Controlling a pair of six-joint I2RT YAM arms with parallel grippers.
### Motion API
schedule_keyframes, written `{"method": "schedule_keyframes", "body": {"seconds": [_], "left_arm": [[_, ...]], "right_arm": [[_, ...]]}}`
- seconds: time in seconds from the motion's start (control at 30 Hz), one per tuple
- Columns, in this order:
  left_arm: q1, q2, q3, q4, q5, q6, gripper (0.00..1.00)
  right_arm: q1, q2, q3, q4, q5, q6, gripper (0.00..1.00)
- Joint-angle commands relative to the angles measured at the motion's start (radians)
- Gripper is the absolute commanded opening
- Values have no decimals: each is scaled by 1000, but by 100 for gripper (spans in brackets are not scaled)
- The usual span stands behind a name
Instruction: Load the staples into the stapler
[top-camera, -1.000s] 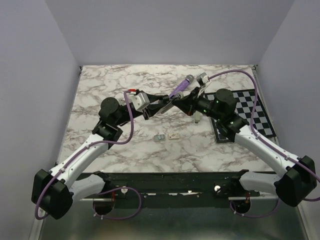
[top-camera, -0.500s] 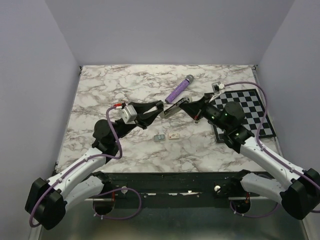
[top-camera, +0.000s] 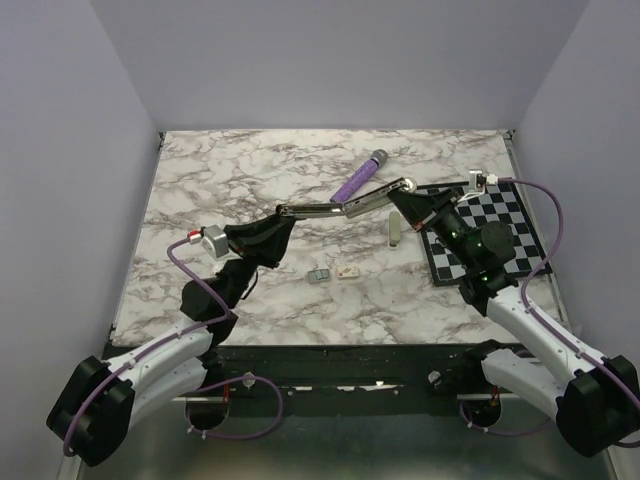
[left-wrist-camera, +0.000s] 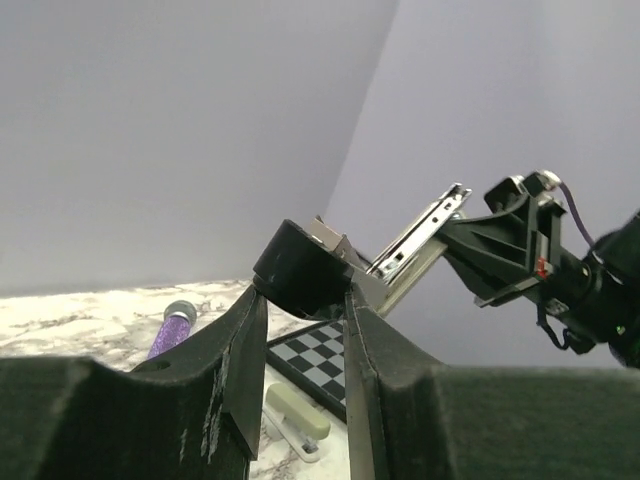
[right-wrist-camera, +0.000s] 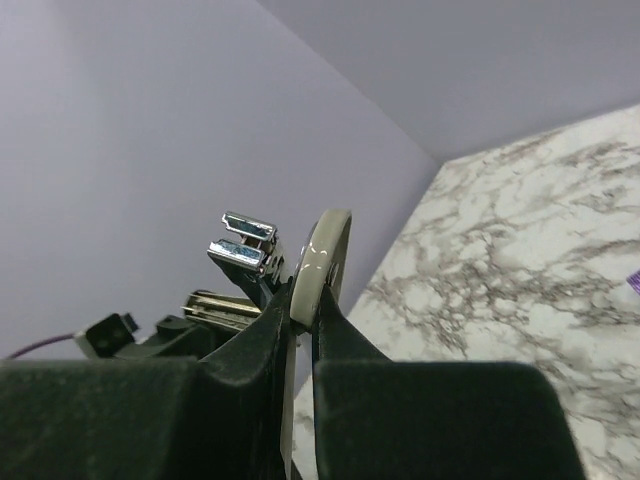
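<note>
**A:** Why is the stapler (top-camera: 320, 210) up in the air and not lying on the tabletop (top-camera: 200, 180)?

**B:** It hangs between the two arms, above the marble, stretched out almost flat. That looks like a way to swing it wide open, so the metal rail (left-wrist-camera: 420, 232) lies bare for loading. Each arm takes one end, so neither half can flop shut.

**A:** What does the left gripper (top-camera: 283, 216) have?

**B:** Its jaws stand partly apart, closed around the dark rounded end of the stapler. The left wrist view shows that end wedged between the two fingers.

**A:** And the right gripper (top-camera: 402, 192)?

**B:** It is nearly closed, pinching the thin edge of the beige cover (right-wrist-camera: 322, 255). In the right wrist view the chrome rail ends show just beyond its fingers.

**A:** Where are the staples?

**B:** They sit on the tabletop, nearer the arms' bases than the stapler. There is a grey block (top-camera: 319, 274) and, just beside it toward the right arm, a cream box (top-camera: 349, 272). Neither gripper touches them.

**A:** So nothing is loaded yet?

**B:** Judging from this, no. Both grippers are occupied, so one probably has to let go before any staples can be picked up. The purple cylinder (top-camera: 359, 176) farther back plays no part.
</note>
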Motion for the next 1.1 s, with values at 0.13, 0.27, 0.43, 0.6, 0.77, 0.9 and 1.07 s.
{"method": "schedule_keyframes", "body": {"seconds": [0.13, 0.27, 0.43, 0.6, 0.77, 0.9, 1.07], "left_arm": [[24, 49, -106, 143, -290, -180, 12], [22, 81, -129, 168, -280, -239, 29], [22, 92, -166, 209, -238, -285, 57], [22, -58, -151, 22, -123, -221, 76], [22, -386, -19, -465, -65, -19, 93], [24, -452, 128, -827, 3, 166, 97], [21, -264, 370, -1005, 226, 323, 99]], "right_arm": [[-36, 5, -21, 418, -20, 242, 1], [-40, 20, -28, 447, -17, 266, 1], [-40, 28, -29, 449, -22, 264, 1], [-41, 29, -37, 430, -26, 241, 1], [-47, 25, -51, 410, -32, 213, 1], [-47, 40, -55, 413, -51, 206, 1], [-47, 45, -61, 415, -72, 200, 1]]}}
